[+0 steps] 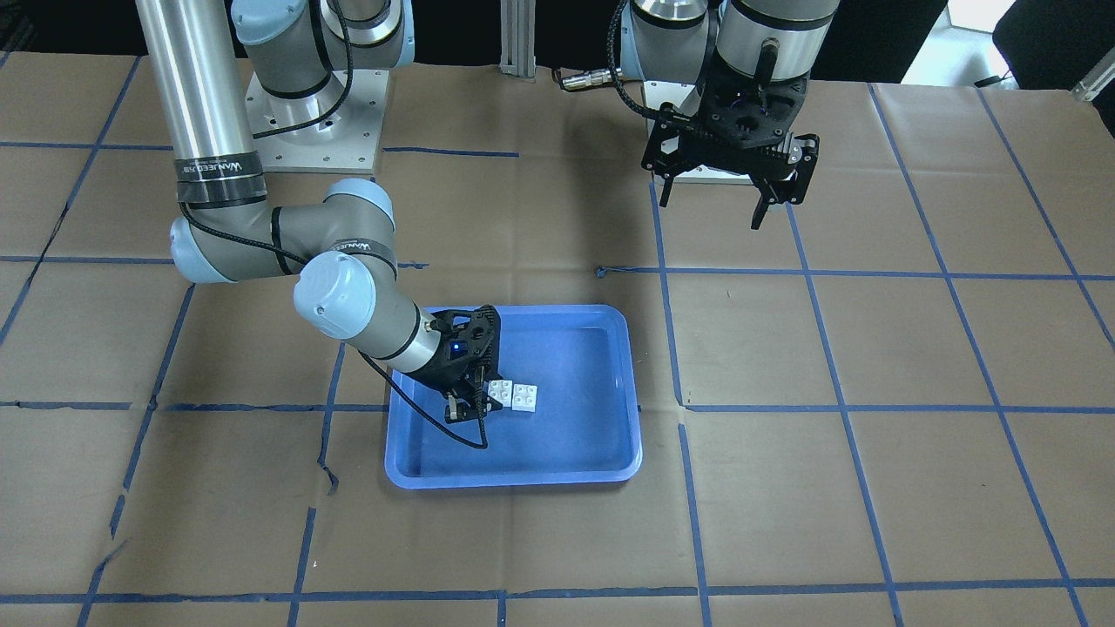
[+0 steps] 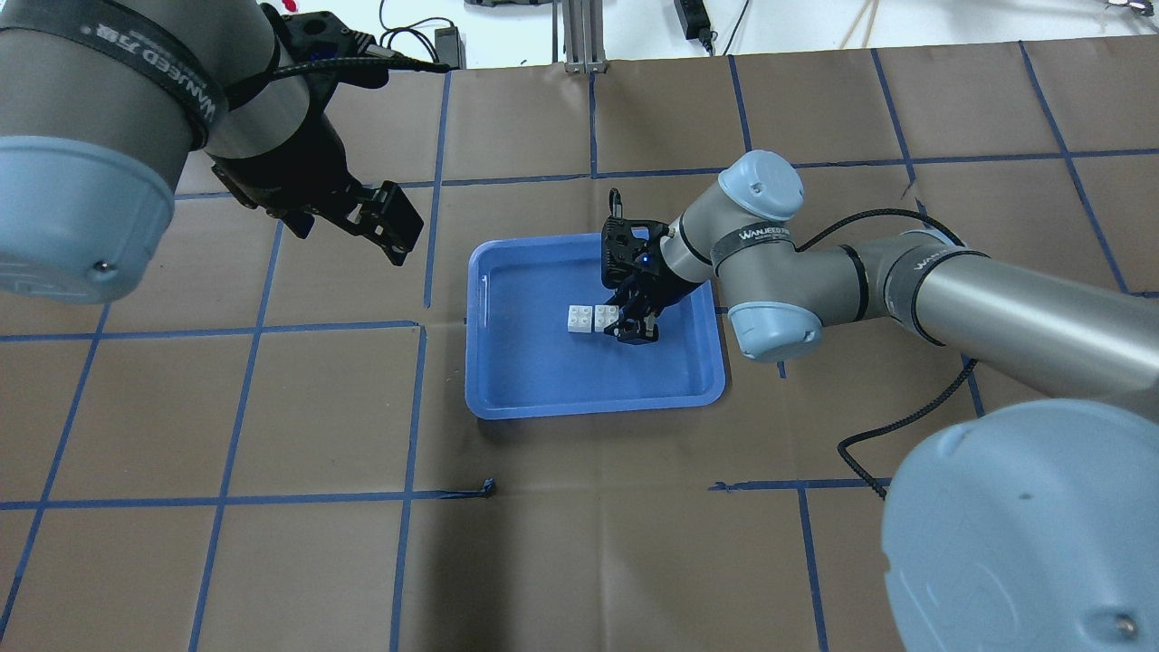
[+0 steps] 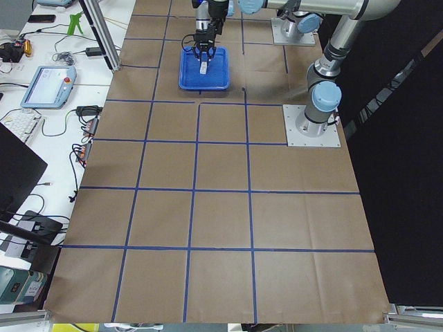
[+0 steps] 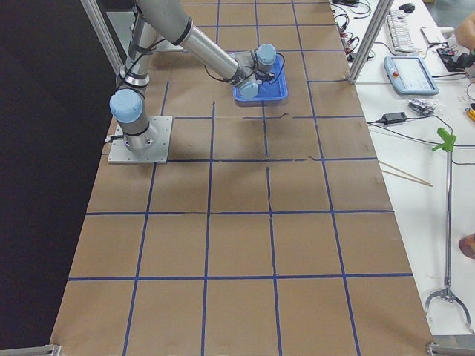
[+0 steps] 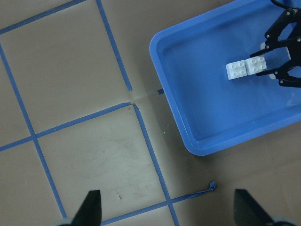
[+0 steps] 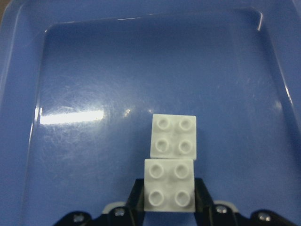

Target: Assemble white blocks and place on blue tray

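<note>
Right now my right gripper (image 2: pixel 623 317) is reaching low into the blue tray (image 2: pixel 543 371), tilted in from the side, and its two fingers (image 6: pixel 201 197) stand either side of one of the white blocks (image 2: pixel 593 319). From my right wrist camera the black pads look pressed against both flanks of the nearer block (image 6: pixel 169 186), so I read that hand as clamped on it, with the block sitting down at the tray floor and its four studs up. The farther block (image 6: pixel 173 135) lies just ahead of it, studs up as well, edge to edge and touching, shifted a little sideways so the two edges do not line up exactly. Both sit side by side near the middle of the tray, not one on top of the other. My left gripper (image 1: pixel 710 209) hangs in the air above the brown paper table cover (image 2: pixel 317 407) with its blue tape grid, well apart from the tray, pointing down. Its fingers are spread wide with nothing between them, and its wrist camera looks down on the tray's corner and both blocks.
</note>
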Controlling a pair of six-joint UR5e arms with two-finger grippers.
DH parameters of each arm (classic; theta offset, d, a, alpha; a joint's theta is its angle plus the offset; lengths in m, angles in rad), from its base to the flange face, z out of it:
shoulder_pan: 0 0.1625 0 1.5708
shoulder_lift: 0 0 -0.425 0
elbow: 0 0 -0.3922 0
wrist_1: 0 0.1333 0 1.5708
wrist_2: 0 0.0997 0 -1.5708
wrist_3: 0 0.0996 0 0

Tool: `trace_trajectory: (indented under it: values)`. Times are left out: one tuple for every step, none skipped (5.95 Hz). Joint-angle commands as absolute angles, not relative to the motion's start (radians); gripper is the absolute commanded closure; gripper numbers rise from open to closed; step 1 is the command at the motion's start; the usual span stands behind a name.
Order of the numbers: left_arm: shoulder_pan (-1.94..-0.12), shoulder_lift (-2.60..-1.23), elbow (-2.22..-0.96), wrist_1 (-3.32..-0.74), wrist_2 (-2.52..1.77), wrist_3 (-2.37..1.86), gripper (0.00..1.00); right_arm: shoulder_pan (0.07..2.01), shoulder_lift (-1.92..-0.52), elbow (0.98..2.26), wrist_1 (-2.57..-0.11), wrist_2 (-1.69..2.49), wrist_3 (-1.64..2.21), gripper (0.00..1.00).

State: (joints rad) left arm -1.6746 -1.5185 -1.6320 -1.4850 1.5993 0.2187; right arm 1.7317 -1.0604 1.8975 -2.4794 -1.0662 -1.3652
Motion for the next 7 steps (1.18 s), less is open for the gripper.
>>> trace_trajectory:
  values:
    - [-1.669, -1.519, -1.631, -1.476, 1.594, 0.133, 0.0, 1.744, -1.048, 1.898, -2.502, -1.068, -1.364, 0.57]
    - [-1.667, -1.513, -1.631, -1.473, 1.595, 0.038, 0.0, 1.744, -1.048, 1.898, -2.5, -1.068, -1.364, 0.57]
    - [-1.667, -1.5, -1.631, -1.479, 1.595, -0.048, 0.0, 1.744, -1.049, 1.898, -2.5, -1.068, -1.362, 0.57]
    - [-1.667, -1.499, -1.634, -1.48, 1.595, -0.075, 0.0, 1.744, -1.051, 1.896, -2.5, -1.066, -1.362, 0.57]
    - [-1.666, -1.494, -1.632, -1.482, 1.597, -0.077, 0.0, 1.744, -1.055, 1.893, -2.5, -1.065, -1.362, 0.57]
    - [-1.667, -1.491, -1.629, -1.482, 1.597, -0.08, 0.0, 1.744, -1.055, 1.891, -2.511, -1.063, -1.358, 0.57]
    - [-1.667, -1.491, -1.632, -1.476, 1.597, -0.08, 0.0, 1.744, -1.055, 1.891, -2.516, -1.063, -1.35, 0.57]
